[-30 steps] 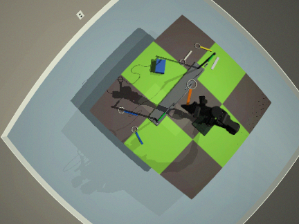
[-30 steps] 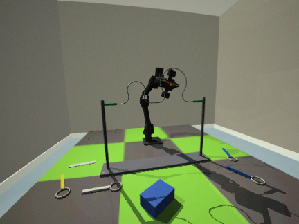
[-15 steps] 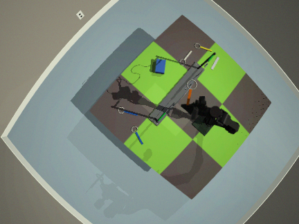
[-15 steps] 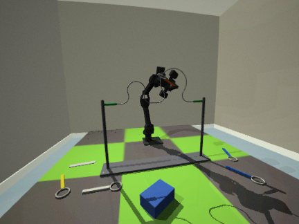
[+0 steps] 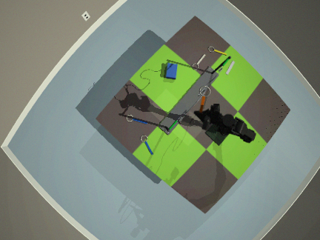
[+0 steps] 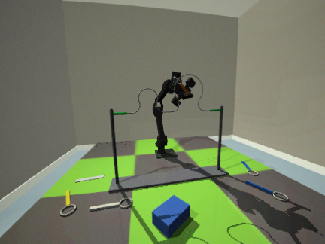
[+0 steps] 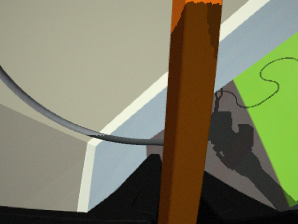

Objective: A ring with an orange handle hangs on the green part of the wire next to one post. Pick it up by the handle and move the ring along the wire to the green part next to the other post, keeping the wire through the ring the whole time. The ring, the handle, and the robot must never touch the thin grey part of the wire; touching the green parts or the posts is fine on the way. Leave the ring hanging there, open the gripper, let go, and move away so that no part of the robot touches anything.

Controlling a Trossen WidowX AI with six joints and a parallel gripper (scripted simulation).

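Observation:
The orange handle point(image 5: 201, 104) point(image 6: 183, 89) point(image 7: 189, 116) is held between the fingers of my gripper point(image 5: 203, 110) point(image 6: 182, 91), high above the grey base plate point(image 5: 187, 101) point(image 6: 165, 181). Its ring point(image 5: 201, 89) sits over the plate, nearer the far post. The thin grey wire point(image 6: 143, 90) point(image 7: 60, 120) loops between two dark posts point(image 6: 113, 148) point(image 6: 220, 139) with green ends point(image 6: 120, 113) point(image 6: 215, 110). In the wrist view the wire passes behind the handle; whether they touch I cannot tell. The ring itself is too small to make out in the side view.
A blue box point(image 5: 170, 70) point(image 6: 171, 215) lies in front of the plate. Spare rings lie on the floor: two with blue handles point(image 6: 280, 195) point(image 6: 252, 172), one yellow point(image 6: 68, 203), one white point(image 6: 113, 204). A white bar point(image 6: 89, 178) lies at the left.

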